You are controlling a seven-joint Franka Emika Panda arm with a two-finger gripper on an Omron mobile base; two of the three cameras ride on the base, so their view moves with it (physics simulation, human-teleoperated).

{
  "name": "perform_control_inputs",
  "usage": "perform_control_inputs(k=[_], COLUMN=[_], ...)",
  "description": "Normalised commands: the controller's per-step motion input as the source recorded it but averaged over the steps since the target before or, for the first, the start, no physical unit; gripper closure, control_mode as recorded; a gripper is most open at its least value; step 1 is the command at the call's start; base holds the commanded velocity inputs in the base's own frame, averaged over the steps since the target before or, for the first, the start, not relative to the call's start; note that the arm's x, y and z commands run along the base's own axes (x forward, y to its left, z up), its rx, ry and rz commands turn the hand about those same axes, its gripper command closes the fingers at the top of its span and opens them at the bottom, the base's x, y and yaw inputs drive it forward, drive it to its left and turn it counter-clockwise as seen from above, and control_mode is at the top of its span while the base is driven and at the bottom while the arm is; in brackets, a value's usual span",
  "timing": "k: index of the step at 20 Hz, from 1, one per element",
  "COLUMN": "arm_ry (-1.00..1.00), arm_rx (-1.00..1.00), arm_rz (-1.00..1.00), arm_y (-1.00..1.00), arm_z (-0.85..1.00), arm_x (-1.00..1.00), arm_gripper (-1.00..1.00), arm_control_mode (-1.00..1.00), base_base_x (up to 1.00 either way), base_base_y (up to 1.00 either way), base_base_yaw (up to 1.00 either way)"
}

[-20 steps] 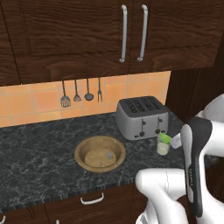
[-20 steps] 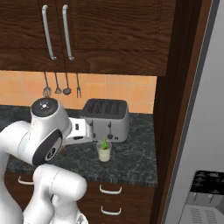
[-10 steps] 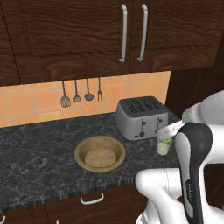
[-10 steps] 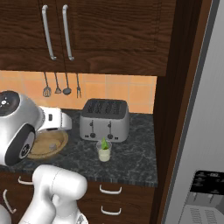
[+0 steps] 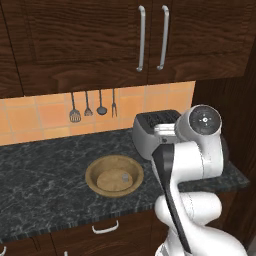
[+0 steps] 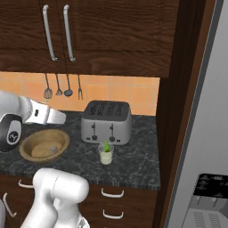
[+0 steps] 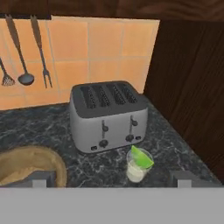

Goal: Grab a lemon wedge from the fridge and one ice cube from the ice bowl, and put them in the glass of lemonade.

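The glass of lemonade [image 7: 138, 167] stands on the dark counter in front of the toaster, with the yellow-green lemon wedge [image 7: 142, 157] sitting in it and poking above the rim. In the right base view the glass [image 6: 106, 156] and the wedge [image 6: 106, 146] stand apart from the arm. The tan ice bowl [image 6: 43, 145] lies to the left with one ice cube [image 6: 54, 149] in it; the bowl [image 5: 114, 176] and cube [image 5: 125, 177] also appear in the left base view. My gripper [image 7: 111, 180] is open and holds nothing, hovering above the counter between bowl [image 7: 30, 168] and glass. The grey fridge [image 6: 209, 133] stands at the right.
A steel four-slot toaster [image 7: 108, 114] sits against the orange tiled wall. Utensils [image 7: 26, 48] hang on the tiles at the left. A dark wood panel [image 7: 192, 87] closes the counter's right end. Upper cabinets [image 5: 150, 35] hang overhead. My forearm [image 6: 44, 115] is clear of the bowl.
My arm has swung left, away from the glass and towards the bowl. Seen from the right, the glass with the wedge is uncovered; seen from the left, the elbow hides it.
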Motion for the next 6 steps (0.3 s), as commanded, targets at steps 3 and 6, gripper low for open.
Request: perform_control_inputs(k=[3,6], arm_ry=[-0.14,-0.2], arm_rx=[0.18,0.17], arm_rz=[-0.1,0.0], arm_y=[-0.28,-0.19], arm_z=[0.0,0.09], arm_x=[-0.8,-0.76], arm_gripper=[-1.0,-1.0], arm_control_mode=[-1.0,-1.0], base_base_x=[0.0,0.0], base_base_y=[0.0,0.0], base_base_yaw=[0.0,0.0])
